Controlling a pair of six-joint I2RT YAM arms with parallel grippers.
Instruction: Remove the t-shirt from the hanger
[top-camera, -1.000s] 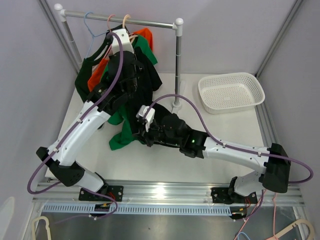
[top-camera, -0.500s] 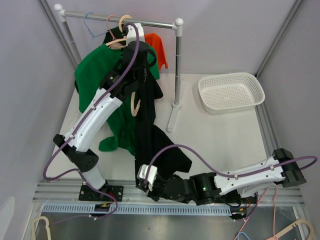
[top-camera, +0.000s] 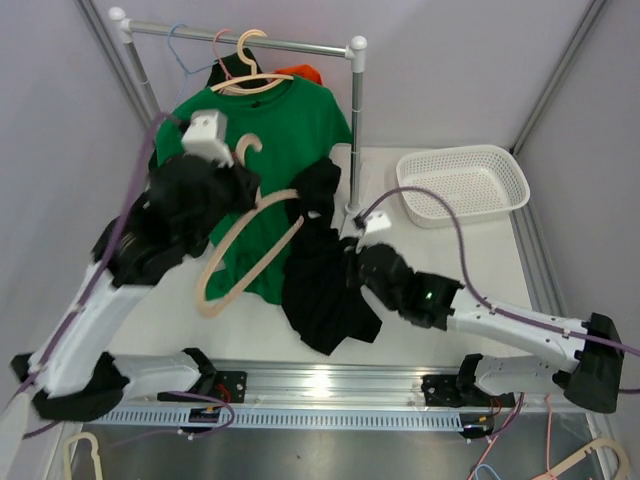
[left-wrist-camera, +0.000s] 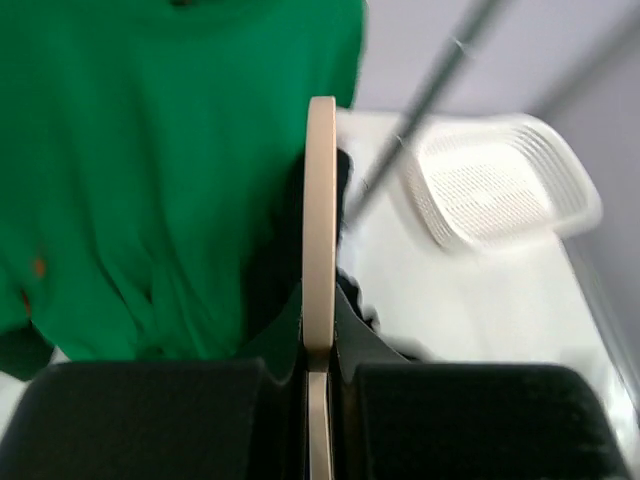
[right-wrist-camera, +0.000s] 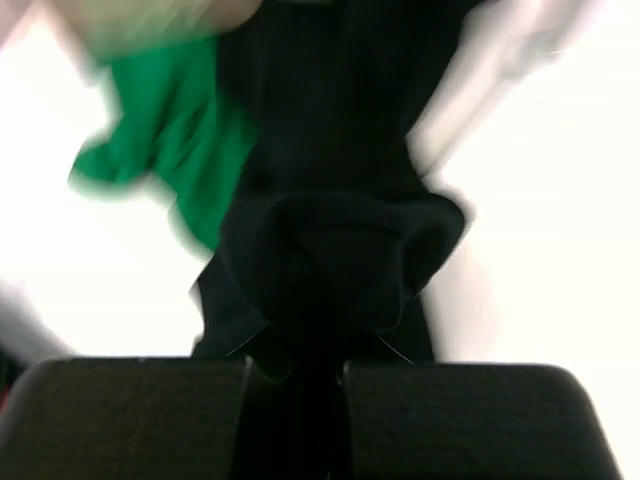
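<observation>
The white table (top-camera: 440, 270) carries a metal rack (top-camera: 355, 130). A green t-shirt (top-camera: 280, 130) hangs from the rack's rail. The black t-shirt (top-camera: 325, 290) is still caught on the right end of its hanger. It droops in a bunch over the table, near the rack's foot, with the white basket (top-camera: 460, 151) to its right. The right gripper (right-wrist-camera: 320, 370) is closed on a fold of this black cloth. The left gripper (left-wrist-camera: 320, 365) is clamped on the wooden hanger (left-wrist-camera: 320, 230), held in front of the green t-shirt.
</observation>
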